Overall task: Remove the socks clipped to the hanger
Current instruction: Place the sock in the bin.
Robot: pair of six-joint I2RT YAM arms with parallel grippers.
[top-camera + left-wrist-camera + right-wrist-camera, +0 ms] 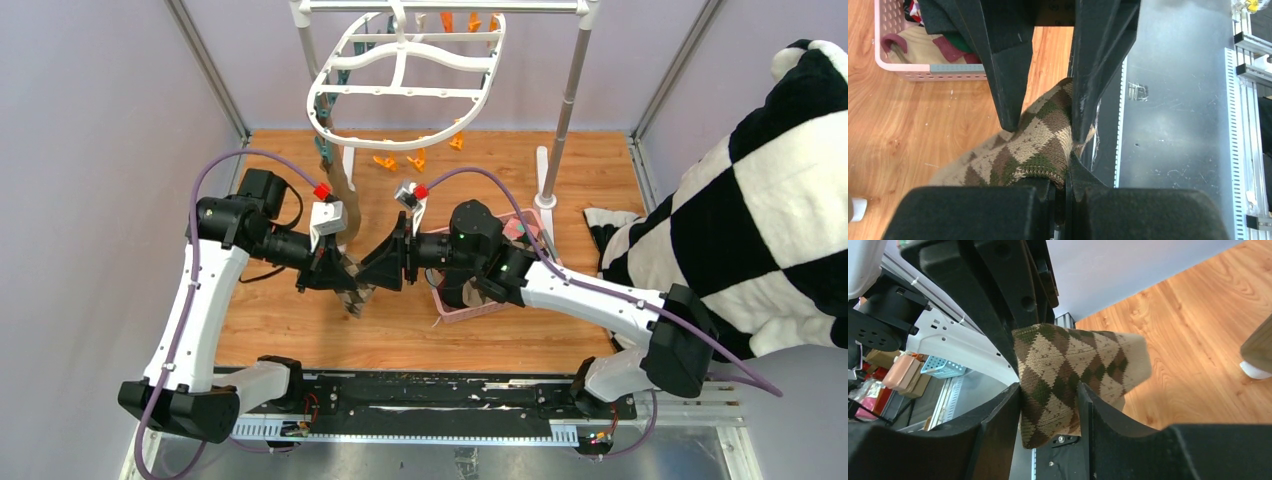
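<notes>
Plainly limp, the argyle sock (1068,375) below the hanger's (402,70) seven o'clock, pinched by the left gripper (1065,185), wants the half-open right gripper (1050,405) mid-body.

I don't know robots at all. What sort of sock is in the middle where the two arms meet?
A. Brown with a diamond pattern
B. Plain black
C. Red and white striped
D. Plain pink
A: the left end effector is clamped on a brown diamond-patterned sock, and the same sock sits between the fingers of the right end effector.
</notes>
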